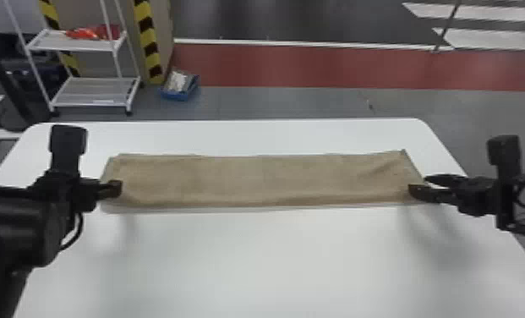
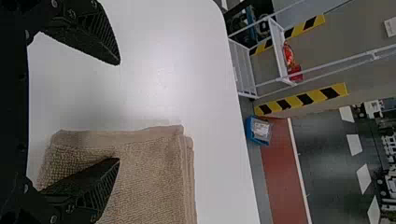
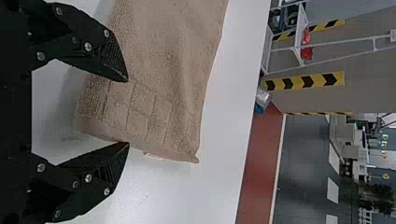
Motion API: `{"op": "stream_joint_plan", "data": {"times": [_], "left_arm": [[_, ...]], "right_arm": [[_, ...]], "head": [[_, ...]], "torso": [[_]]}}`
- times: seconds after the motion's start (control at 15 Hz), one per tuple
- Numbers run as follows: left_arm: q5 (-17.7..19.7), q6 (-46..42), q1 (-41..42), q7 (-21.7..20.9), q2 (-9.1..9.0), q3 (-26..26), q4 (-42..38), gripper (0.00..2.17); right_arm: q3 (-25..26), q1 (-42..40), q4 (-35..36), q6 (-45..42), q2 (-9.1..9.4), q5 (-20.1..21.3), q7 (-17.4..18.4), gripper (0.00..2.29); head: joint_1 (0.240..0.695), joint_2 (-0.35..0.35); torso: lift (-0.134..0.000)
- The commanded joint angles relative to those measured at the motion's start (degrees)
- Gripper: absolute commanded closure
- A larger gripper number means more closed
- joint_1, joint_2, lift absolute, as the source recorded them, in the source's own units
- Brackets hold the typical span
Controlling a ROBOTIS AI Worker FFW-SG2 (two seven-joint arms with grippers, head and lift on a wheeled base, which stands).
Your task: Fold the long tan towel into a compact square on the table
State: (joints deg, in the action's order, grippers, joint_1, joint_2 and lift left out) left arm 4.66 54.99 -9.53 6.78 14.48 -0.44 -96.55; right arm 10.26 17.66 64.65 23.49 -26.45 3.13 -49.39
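The tan towel (image 1: pixel 257 179) is lying on the counter (image 1: pixel 274 262), its long axis running between the left claw (image 2: pixel 117 112) and the right claw (image 3: pixel 127 112). Each claw is gaping wide and, as I am seeing, gripping nothing. From the left claw the towel is extending rightward, from the right claw leftward; each is sitting at one short end, so neither claw is seeming clearly nearer.

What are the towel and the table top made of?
The towel looks like cotton terry, soft and matt, judging by its pebbly looped weave. The table top could be laminate or plastic: smooth, white, with a faint sheen.
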Motion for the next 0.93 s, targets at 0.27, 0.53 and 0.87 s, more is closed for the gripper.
{"op": "stream_joint_plan", "data": {"times": [0.27,0.53,0.87], "left_arm": [[0.7,5.1,0.3,-0.9,0.20,0.2,-0.6,1.12],[1.3,11.8,0.2,-0.4,0.11,0.2,-2.5,1.98],[1.4,16.0,0.6,-0.4,0.02,0.8,-5.3,2.08]], "right_arm": [[-0.1,0.8,-0.5,2.3,-0.10,1.2,-0.8,1.41],[-0.1,1.0,0.2,3.7,-0.36,1.1,-2.5,1.86],[0.6,-0.3,4.0,5.8,-0.27,1.0,-3.5,1.86]], "head": [[0.695,-0.067],[0.695,-0.066],[0.695,-0.068]], "torso": [[-0.125],[-0.125],[-0.125]]}}
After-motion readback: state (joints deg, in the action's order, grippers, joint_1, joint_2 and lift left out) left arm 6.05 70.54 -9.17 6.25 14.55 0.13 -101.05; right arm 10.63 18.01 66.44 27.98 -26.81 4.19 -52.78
